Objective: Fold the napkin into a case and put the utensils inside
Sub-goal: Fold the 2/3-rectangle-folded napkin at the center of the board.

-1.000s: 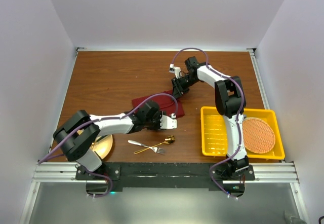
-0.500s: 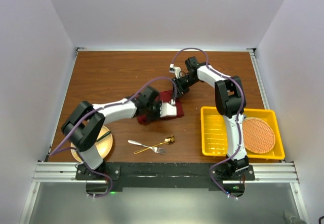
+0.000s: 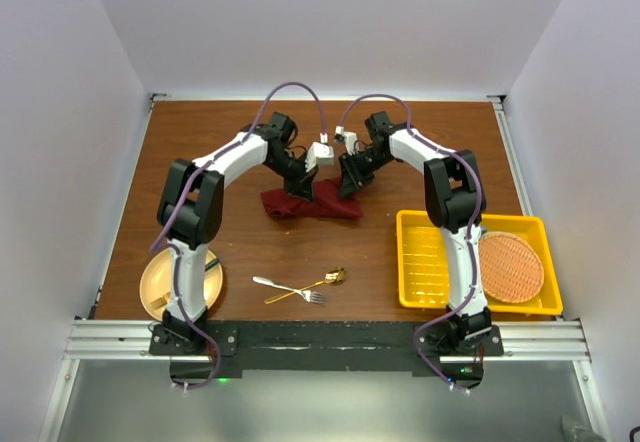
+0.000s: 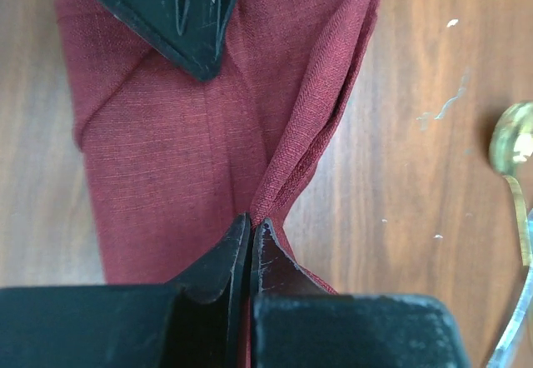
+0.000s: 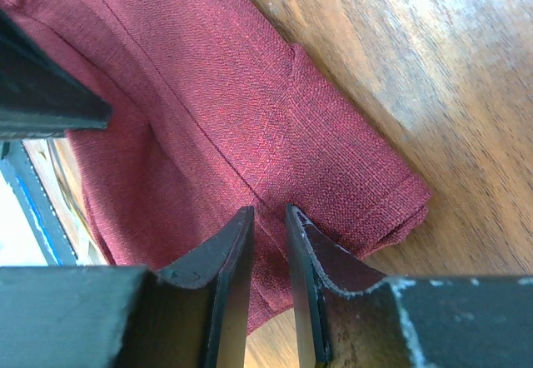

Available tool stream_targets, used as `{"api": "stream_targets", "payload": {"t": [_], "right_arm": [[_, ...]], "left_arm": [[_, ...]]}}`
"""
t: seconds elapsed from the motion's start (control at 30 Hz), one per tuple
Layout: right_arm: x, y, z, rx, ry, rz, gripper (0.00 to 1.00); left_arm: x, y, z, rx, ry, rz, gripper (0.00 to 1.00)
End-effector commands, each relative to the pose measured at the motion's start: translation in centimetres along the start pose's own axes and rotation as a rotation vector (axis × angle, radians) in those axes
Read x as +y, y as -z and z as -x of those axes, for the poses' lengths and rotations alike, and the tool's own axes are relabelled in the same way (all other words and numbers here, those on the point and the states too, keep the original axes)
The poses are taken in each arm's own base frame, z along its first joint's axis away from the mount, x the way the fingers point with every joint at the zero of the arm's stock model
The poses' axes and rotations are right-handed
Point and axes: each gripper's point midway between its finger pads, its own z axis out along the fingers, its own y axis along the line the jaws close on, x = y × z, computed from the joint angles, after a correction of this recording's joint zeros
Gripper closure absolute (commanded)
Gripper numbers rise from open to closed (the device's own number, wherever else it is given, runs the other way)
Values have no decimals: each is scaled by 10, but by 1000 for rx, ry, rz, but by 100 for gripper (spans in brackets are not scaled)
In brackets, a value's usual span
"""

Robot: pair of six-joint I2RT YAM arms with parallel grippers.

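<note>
Well, the napkin [image 3: 312, 207] lies bunched up in the middle of the table [image 3: 200, 152]. The left gripper [image 4: 250, 222] pinches one fold tight. The right gripper [image 5: 268, 214] sits at another, jaws slightly open (the fork [image 3: 280, 285] and spoon [image 3: 335, 276] lie crossed nearer the front).

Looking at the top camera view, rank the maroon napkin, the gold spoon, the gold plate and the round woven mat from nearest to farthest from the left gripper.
1. The maroon napkin, mid-table, pinched by the left gripper.
2. The gold spoon, toward the near edge.
3. The gold plate, near-left corner.
4. The round woven mat, in the yellow tray, far right.
</note>
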Motion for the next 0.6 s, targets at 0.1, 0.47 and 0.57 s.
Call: {"api": "stream_targets", "payload": {"t": [0.1,0.47,0.57], "right_arm": [[-41,-16,-32,110,0,-124,71],[-40,-14,-30,116,4,-121,71],[-39,-13,-28,113,8,-115,71]], "left_arm": [[14,14,9,-135,169,-146,100],[39,14,-25,-192,379,-154,100],[43,15,-21,-222,418,-165,100]]}}
